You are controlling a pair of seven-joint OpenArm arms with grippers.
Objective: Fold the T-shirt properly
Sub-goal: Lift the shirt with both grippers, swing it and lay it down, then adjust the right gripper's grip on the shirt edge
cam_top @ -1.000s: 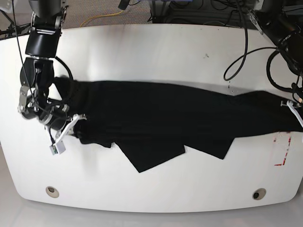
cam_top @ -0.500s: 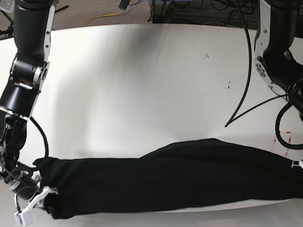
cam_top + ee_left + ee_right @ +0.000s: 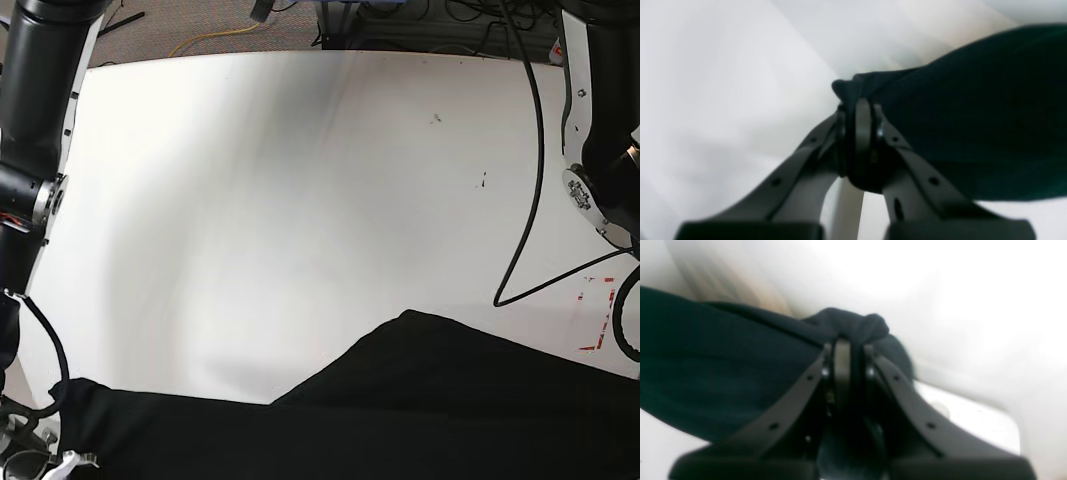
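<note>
Evidently, the large black soft-fabric T-shirt (image 3: 400, 400) is gripped bunched in both the left gripper (image 3: 858, 110) and right gripper (image 3: 843, 346), apparently lifted; no neat fold is seen yet.

The T-shirt (image 3: 400, 420) stretches along the table's (image 3: 300, 180) near edge, between both arms.

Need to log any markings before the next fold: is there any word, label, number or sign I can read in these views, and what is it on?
No readable text in any view.
T-shirt: plain black where it shows, no print or label in sight.
Table: red corner marks near its edge by the right arm, lines only, no letters or digits; a few small dark specks, not writing.
Both wrist views: too blurred to read anything on the fingers.
</note>
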